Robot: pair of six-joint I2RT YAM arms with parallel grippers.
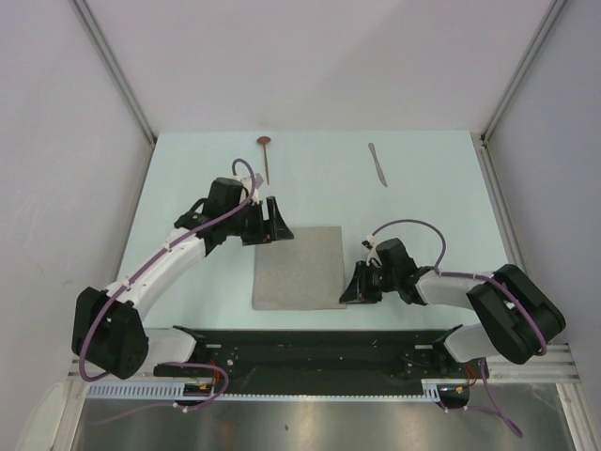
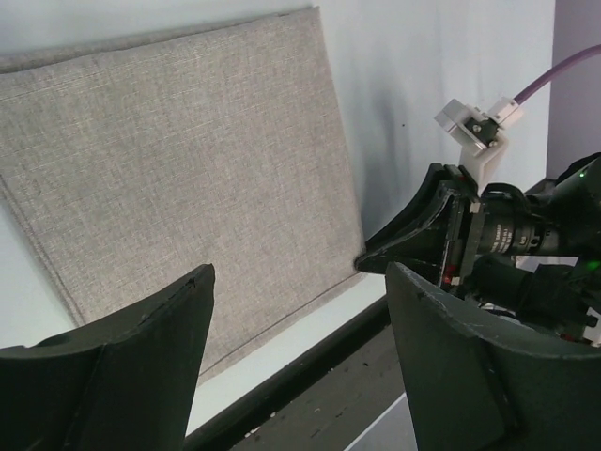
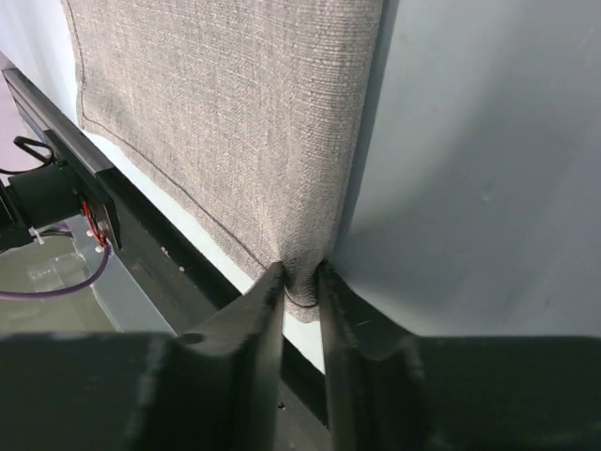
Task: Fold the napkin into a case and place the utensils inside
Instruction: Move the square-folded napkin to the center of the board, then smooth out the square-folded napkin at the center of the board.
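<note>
Left arm: stretched forward; left gripper (image 1: 275, 224) at the far-left corner of the napkin (image 1: 299, 268), fingers spread wide.
Right arm: folded inward by the worktop (image 1: 423, 216) near edge; right gripper (image 3: 300, 274) pinches the napkin's near-right corner.

The napkin (image 1: 299, 268) is plain-woven grey-beige, the spoon (image 1: 266, 156) copper-brown and dark, the knife (image 1: 377, 163) silver-grey.

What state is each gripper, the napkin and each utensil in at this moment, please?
napkin, lying flat, apparently folded double, near right corner pinched.
right gripper, shut on the napkin's corner.
left gripper, open and empty, by the napkin's far left corner.
spoon, lying loose beyond the napkin, untouched.
knife, lying loose beyond the napkin, untouched.
</note>
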